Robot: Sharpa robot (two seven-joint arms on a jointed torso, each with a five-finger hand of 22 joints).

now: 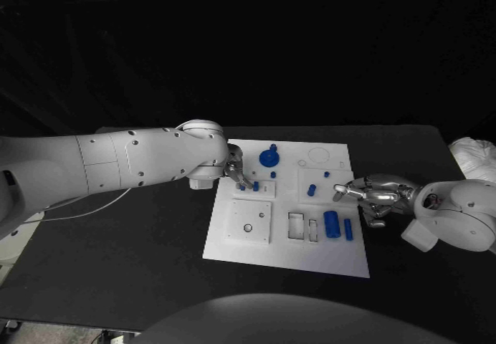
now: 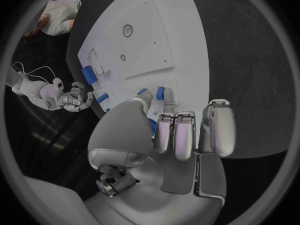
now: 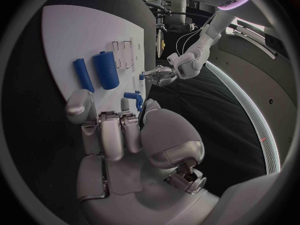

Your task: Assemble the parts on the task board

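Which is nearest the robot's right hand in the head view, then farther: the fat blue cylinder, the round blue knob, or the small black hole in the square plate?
From the right hand:
1. Fat blue cylinder, just beside it on the board's right.
2. Small black hole, across on the left.
3. Round blue knob, at the far edge by the left hand.

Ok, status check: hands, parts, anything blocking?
Left hand fingers on small blue pegs at the task board. Right hand at the board's right edge, grasp unclear. Blue cylinder lying free. Nothing blocking.
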